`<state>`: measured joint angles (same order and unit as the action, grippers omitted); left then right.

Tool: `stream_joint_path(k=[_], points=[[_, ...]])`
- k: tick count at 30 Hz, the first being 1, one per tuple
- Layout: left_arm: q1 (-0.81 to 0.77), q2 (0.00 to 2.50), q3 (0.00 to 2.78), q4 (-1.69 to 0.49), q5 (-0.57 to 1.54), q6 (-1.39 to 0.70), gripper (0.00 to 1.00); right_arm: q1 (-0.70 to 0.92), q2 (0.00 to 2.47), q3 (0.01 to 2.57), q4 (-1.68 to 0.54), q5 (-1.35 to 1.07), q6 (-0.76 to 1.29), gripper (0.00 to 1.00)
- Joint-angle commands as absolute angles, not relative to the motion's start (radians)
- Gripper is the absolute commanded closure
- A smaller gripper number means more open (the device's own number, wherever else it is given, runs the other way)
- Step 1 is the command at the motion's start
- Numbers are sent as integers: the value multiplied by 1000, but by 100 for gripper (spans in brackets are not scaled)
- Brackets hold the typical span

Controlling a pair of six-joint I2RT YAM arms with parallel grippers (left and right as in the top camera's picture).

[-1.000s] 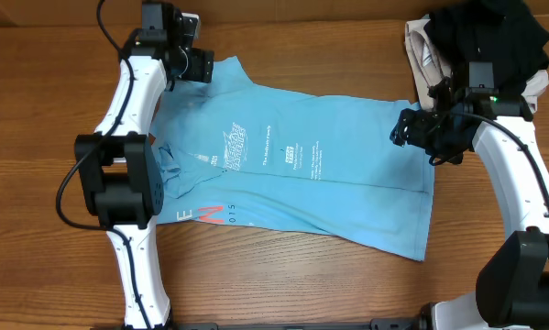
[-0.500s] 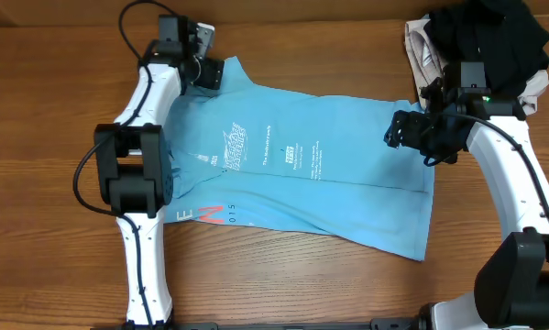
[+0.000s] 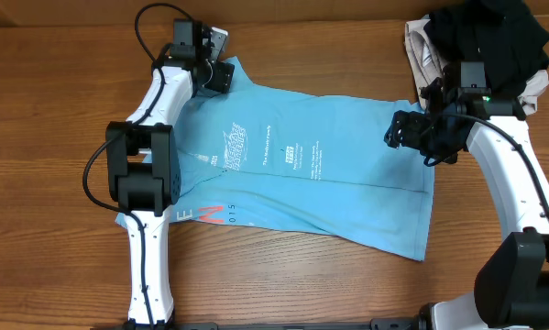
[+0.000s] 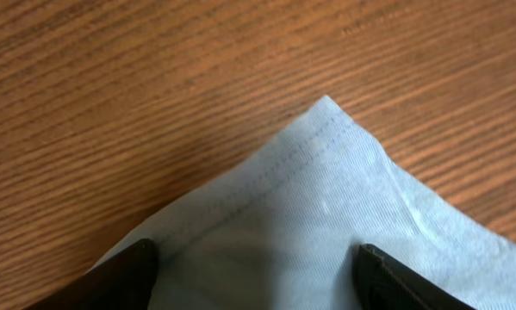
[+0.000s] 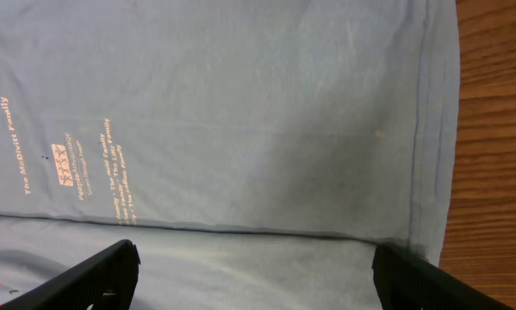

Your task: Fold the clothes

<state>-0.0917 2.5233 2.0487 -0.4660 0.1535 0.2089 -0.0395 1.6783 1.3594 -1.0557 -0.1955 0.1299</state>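
Note:
The light sky-blue T-shirt lies flat across the table, with white text in the middle and pink-red letters at its lower left. A fold line runs along its length. My left gripper is open over the shirt's far left corner. In the left wrist view that corner points away, and the gripper has cloth between its spread fingertips. My right gripper is open above the shirt's far right part. The right wrist view shows the gripper wide apart over the shirt, with nothing held.
A black garment lies on a beige folded garment at the far right corner, just behind my right arm. Bare wooden table surrounds the shirt; its wood shows beside the hem in the right wrist view.
My left gripper has moved right, from beyond the shirt's edge to over its far left corner. My right gripper shifted slightly left, then stayed. The shirt has not moved.

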Motion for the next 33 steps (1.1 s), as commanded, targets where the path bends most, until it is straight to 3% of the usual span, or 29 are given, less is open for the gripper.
stream_joint_path(k=[1,7,21,24,28,33], points=[[-86,2562,2067,-441,146,127,25,-38,1657,1388,-1045,-199,122,10],[-80,2562,2069,-400,146,23,25,-38,1657,1388,-1040,-200,122,10],[-76,2564,2071,-392,70,22,24,-38,1657,1388,-1019,-200,122,10],[-76,2564,2071,-415,71,22,36,-38,1657,1388,-1017,-200,122,10],[-76,2564,2069,-468,64,27,76,-38,1657,1388,-1010,-200,122,10],[-72,2563,2077,-527,43,26,93,-38,1657,1388,-970,-200,122,11]])
